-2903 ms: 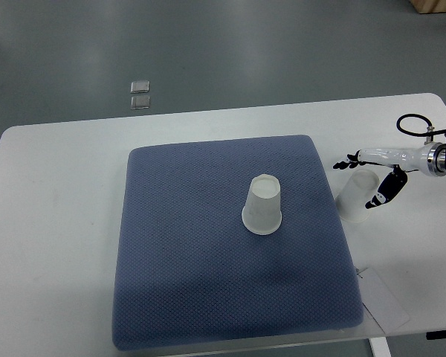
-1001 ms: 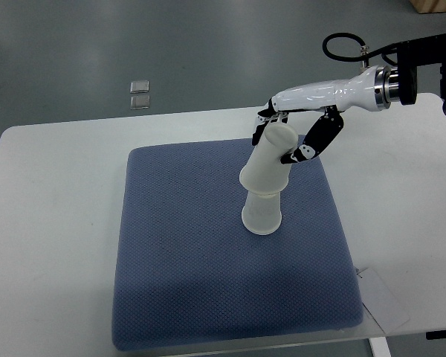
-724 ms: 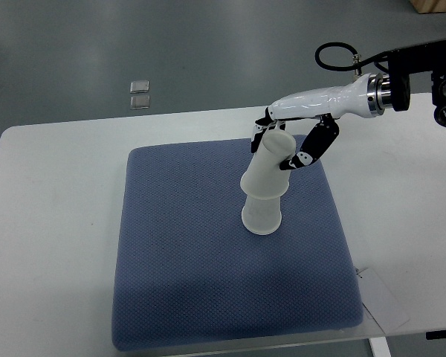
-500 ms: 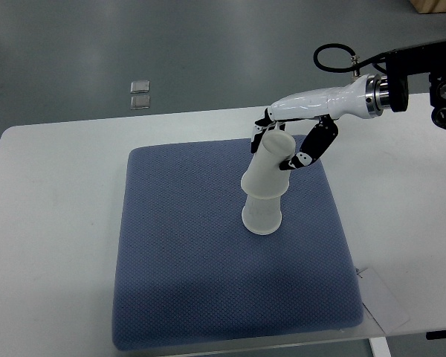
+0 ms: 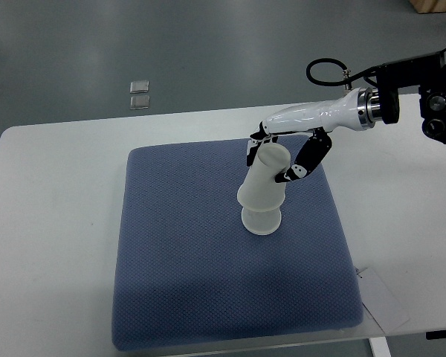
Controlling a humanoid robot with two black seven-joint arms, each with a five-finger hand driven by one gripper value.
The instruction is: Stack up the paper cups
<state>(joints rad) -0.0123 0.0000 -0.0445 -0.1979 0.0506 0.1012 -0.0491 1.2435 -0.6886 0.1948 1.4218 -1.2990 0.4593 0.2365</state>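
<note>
While one hand (image 5: 276, 158) grips, two paper cups (image 5: 262, 195) overlap

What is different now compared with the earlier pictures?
The right hand lifted the upper cup from the table, right of the mat, carried it leftward and lowered it over the lower cup. It still grips it, tilted. The lower cup and the mat have not moved.

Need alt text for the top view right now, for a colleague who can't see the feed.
The right hand grips an upside-down paper cup, tilted, set partway over a second upside-down cup on a blue mat. The mat lies on a white table; the left arm is out of view.
</note>
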